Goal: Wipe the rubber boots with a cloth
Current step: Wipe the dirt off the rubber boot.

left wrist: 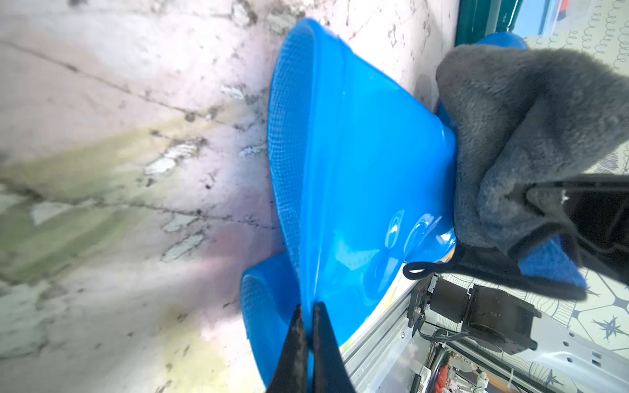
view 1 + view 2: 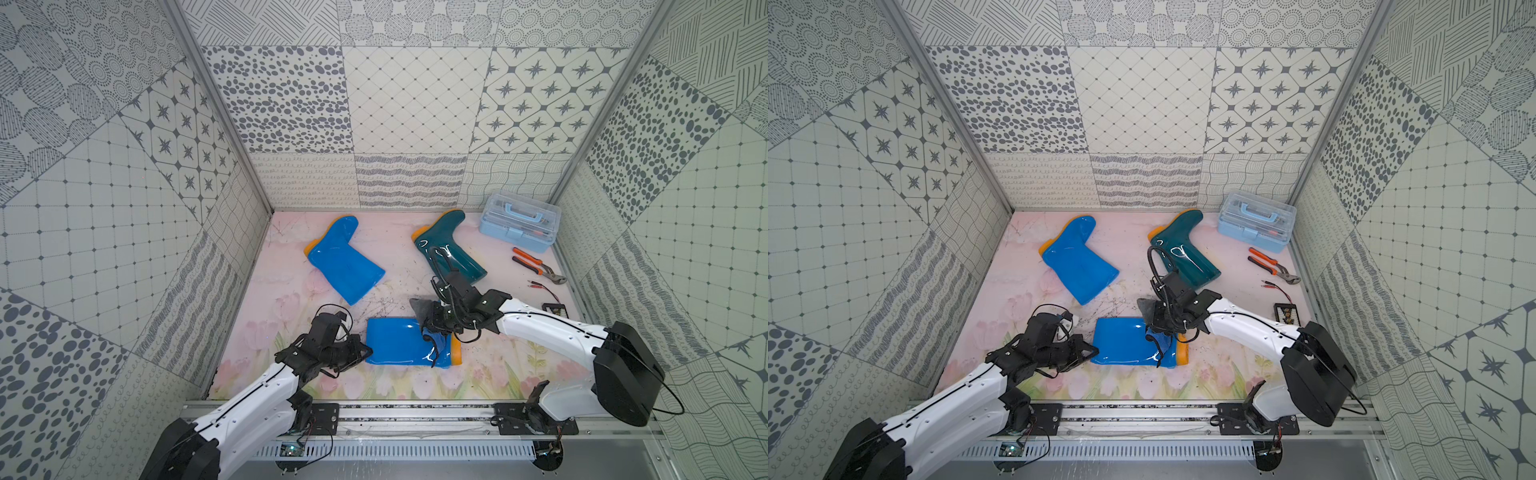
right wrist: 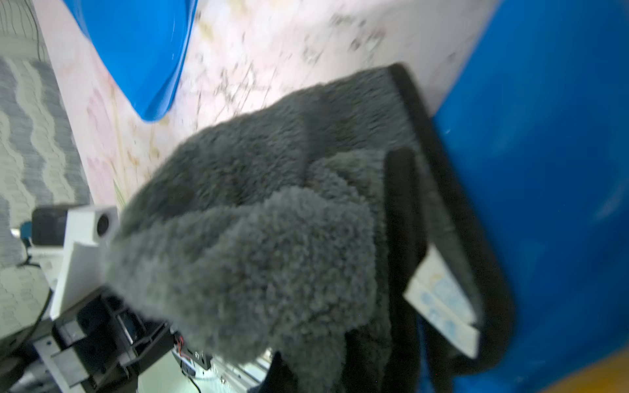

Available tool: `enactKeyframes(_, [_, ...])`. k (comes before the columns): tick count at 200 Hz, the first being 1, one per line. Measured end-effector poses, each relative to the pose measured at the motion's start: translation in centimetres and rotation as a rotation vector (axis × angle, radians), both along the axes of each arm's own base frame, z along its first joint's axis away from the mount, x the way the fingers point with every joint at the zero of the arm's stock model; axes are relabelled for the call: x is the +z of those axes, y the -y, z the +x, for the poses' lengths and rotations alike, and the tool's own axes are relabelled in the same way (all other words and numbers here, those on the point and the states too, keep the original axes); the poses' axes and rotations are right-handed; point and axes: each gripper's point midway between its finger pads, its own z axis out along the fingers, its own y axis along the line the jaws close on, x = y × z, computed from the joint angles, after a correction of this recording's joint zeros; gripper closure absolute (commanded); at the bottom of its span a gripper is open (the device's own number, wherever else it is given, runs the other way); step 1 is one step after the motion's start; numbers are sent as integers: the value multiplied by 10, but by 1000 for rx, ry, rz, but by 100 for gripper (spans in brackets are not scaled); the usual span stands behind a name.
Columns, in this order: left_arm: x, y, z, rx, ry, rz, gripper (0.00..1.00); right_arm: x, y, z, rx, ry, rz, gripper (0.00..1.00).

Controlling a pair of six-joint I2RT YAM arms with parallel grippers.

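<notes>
Near blue boot (image 2: pixel 397 343) flat on its side on the pink tulip-printed surface (image 2: pixel 286 291), shaft mouth facing the left pincer (image 2: pixel 366 351), orange sole (image 2: pixel 457 349) at the other end. Left arm comes in low off the front rail, white forearm sloping forward, wrist levelled out. The pincer is pinched tight on the thin rim of that shaft mouth: in the left wrist view the two black fingers (image 1: pixel 293 350) have only the boot's wall between them. Glossy rubber outside, fine mesh texture inside the shaft.

Over to the right arm: black elbow housing held high, white forearm slanting down and inward, right pincer (image 2: pixel 432 327) aimed down at the boot's ankle and clamped on the cloth (image 2: pixel 419 306). It's bunched up, with plush dark grey pile heaped on the far side of that pincer. A blue waffle-weave corner with black edging drapes onto the boot beneath it, and a thin black loop (image 1: pixel 418 268) dangles. There's a white sewn-in tag (image 3: pixel 442 299) on the edging, pale blue print, too blurred to read.

Beyond the left pincer, well apart, the far blue boot (image 2: pixel 343 262) lies on its side, toe toward the back wall, orange sole edge showing. Beyond the right pincer lies the teal boot (image 2: pixel 451 249), dark and shiny, also on its side. Farther out to the right of that pincer are orange-handled pliers (image 2: pixel 536 266). In the back corner sits a pale blue toolbox (image 2: pixel 515 237) with a clear lid and blue handle.
</notes>
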Motion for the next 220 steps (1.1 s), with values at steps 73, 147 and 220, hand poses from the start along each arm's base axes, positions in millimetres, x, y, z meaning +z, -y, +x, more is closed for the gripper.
enactKeyframes(73, [-6,-17,-8,108,-20,40,100,-37,-142,-77,374,-191,117,100])
enactKeyframes(147, [14,-17,-14,79,-7,101,100,-56,27,-97,200,-146,-162,100])
enactKeyframes(220, [-2,-12,-21,31,-35,169,100,-27,-116,-95,334,-3,-102,100])
